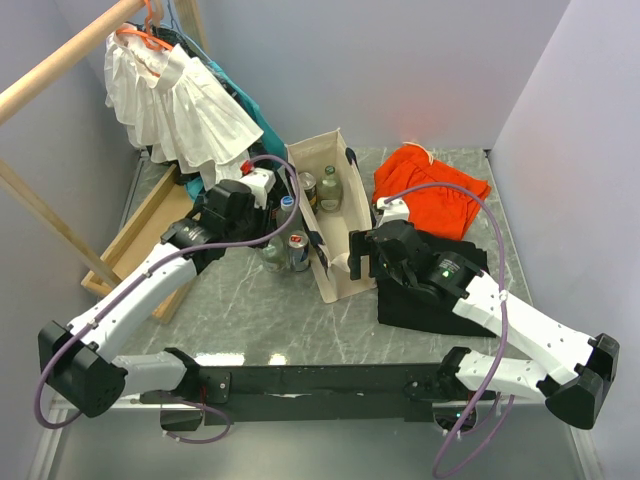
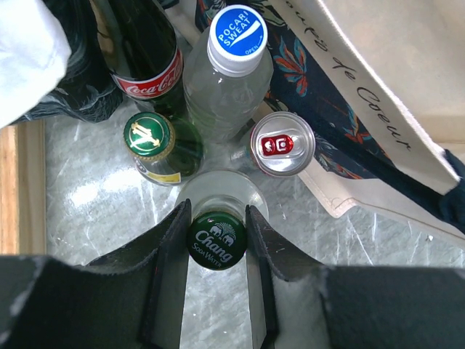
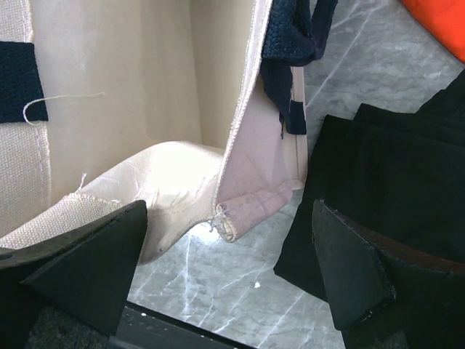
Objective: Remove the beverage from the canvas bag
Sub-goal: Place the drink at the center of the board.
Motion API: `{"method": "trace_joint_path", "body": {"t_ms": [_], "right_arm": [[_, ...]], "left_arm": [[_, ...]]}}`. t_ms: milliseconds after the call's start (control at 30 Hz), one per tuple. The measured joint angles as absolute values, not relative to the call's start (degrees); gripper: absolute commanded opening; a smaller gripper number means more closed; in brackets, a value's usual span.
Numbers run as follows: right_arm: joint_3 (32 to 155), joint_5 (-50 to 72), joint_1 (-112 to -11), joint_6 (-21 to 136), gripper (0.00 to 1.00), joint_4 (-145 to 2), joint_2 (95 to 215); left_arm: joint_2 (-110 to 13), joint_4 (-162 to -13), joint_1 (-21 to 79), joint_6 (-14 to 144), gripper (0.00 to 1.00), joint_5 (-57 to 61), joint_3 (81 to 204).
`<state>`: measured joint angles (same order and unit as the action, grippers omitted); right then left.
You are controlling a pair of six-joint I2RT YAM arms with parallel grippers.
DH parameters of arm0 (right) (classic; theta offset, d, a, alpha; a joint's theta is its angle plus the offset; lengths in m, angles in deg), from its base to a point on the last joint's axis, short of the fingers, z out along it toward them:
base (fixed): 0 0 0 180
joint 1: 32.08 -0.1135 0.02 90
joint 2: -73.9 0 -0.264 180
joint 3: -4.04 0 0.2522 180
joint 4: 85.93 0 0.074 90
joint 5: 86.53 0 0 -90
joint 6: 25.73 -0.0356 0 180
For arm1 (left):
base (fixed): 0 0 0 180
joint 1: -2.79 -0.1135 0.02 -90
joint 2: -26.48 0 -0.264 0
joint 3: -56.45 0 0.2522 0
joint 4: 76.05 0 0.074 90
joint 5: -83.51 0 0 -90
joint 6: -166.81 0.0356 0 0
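The beige canvas bag [image 1: 335,225] stands open mid-table, with a glass bottle [image 1: 330,188] and another drink [image 1: 307,186] still inside. My left gripper [image 2: 216,218] is just left of the bag, shut on the green cap of a Chang soda water bottle [image 2: 216,239], which it holds just over the table among other drinks. In the top view this gripper [image 1: 272,248] is over that cluster. My right gripper [image 3: 229,218] is open at the bag's near right corner [image 3: 240,211], and the bag's wall edge hangs between its fingers [image 3: 94,247]. It also shows in the top view [image 1: 352,262].
A Coca-Cola bottle [image 2: 145,65], a Pocari Sweat bottle [image 2: 236,43], a green-capped bottle [image 2: 149,137] and a can [image 2: 282,144] stand close round the held bottle. An orange cloth [image 1: 430,185] lies back right and a black fabric item [image 1: 425,300] under the right arm. White clothes [image 1: 180,100] hang at back left.
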<state>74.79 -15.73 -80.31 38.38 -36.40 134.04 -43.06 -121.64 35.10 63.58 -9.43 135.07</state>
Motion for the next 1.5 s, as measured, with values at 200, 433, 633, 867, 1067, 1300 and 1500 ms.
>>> {"method": "trace_joint_path", "body": {"t_ms": [200,433,633,867,1067,1300,1500], "right_arm": [[74.77,-15.84,-80.31,38.38,1.0,-36.4,134.04],[74.77,-16.0,-80.31,38.38,1.0,-36.4,134.04],[74.77,-16.0,-80.31,38.4,1.0,-36.4,134.04],[74.77,-16.0,-80.31,38.47,1.0,-36.42,134.13],[74.77,-16.0,-80.31,38.62,1.0,-36.45,134.15],[74.77,-16.28,-80.31,38.64,1.0,-36.49,134.15],[74.77,-16.43,-80.33,38.79,1.0,-36.56,134.24]], "left_arm": [[-43.89,-120.14,35.1,63.56,0.01,-9.63,134.26],[-45.7,-119.39,35.1,63.51,0.01,-9.89,134.11],[-46.66,-118.39,35.1,63.51,0.01,-10.26,132.56],[-47.65,-118.06,35.1,63.36,0.01,-10.65,132.27],[-48.48,-117.19,35.1,62.57,0.01,-10.67,132.25],[-49.13,-116.55,35.1,62.31,0.01,-11.33,132.23],[-50.1,-116.57,35.1,62.27,0.01,-11.46,132.23]]}}
